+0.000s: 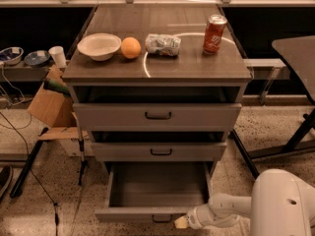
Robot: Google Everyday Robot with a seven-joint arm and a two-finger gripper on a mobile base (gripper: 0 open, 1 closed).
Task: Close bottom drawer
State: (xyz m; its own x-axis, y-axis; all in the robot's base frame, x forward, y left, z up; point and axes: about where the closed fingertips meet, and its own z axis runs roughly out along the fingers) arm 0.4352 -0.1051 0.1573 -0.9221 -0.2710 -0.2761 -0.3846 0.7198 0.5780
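The bottom drawer (133,214) is pulled far out of the grey cabinet, its plain grey tray (157,186) open to view and its small dark handle (161,219) at the lower edge of the picture. My gripper (181,222) is at the drawer front's right end, just right of the handle, reaching in from the white arm (231,209) at the lower right. It seems to touch the front.
The mid drawer (160,151) and top drawer (157,116) stand slightly out. On the cabinet top are a white bowl (99,45), an orange (131,47), a crumpled bag (163,44) and a red can (214,34). A cardboard box (49,104) is left, a table leg (295,136) right.
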